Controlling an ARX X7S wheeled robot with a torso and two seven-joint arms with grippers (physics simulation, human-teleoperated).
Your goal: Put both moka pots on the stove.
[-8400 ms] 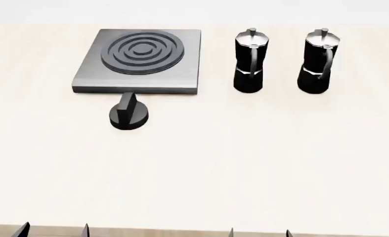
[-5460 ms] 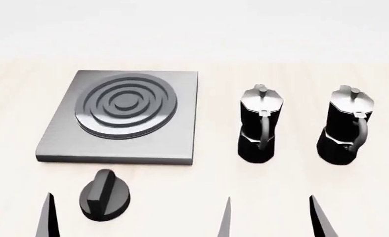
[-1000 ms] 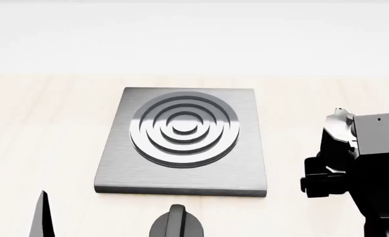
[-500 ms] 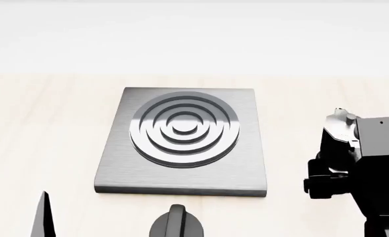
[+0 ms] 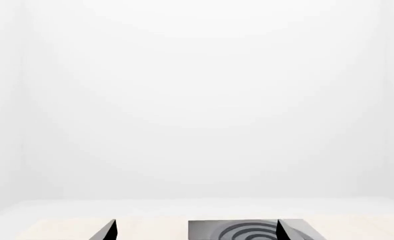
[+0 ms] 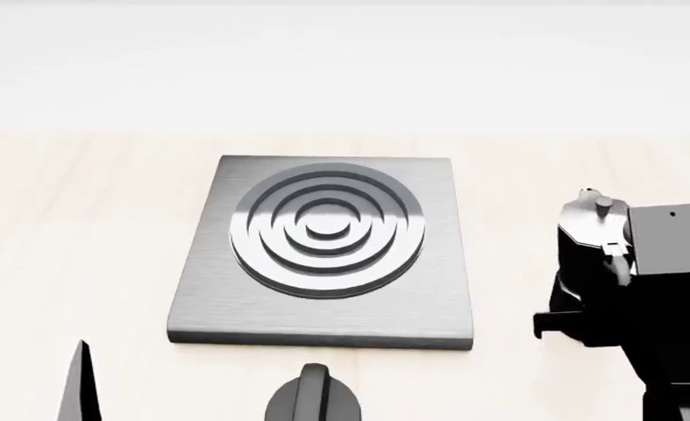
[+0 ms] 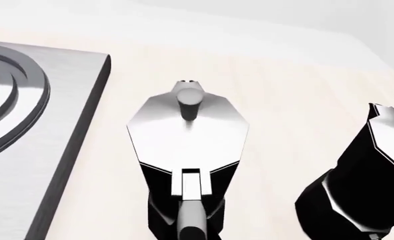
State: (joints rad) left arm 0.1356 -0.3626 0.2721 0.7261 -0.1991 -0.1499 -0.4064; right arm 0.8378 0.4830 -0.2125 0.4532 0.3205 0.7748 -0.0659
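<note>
The stove (image 6: 321,254) is seen lying flat on the pale worktop (image 6: 75,219) at the centre of the head view, its ring burner (image 6: 324,230) bare. A squat black knob (image 6: 312,402) is cut off by the lower edge, just below the stove's near edge.

At the right edge of the head view one moka pot (image 6: 588,263) is recorded standing upright on the worktop, beside the stove and apart from it. The right arm's dark body (image 6: 672,298) is pressed close against the pot's right side and hides part of it.

In the right wrist view this pot (image 7: 186,150) fills the centre, its silvery lid and knob uppermost, its handle running to the lower edge. The second moka pot (image 7: 357,185) is noted at lower right, well apart from the first; the stove's corner (image 7: 50,130) shows at left. The right pincer is closed in on the first pot's handle at the lower edge, though its fingertips cannot be made out distinctly.

In the left wrist view two dark fingertips (image 5: 110,231) of the left pincer (image 5: 195,232) are seen spread wide at the lower edge, nothing between them, the stove (image 5: 244,231) behind.
</note>
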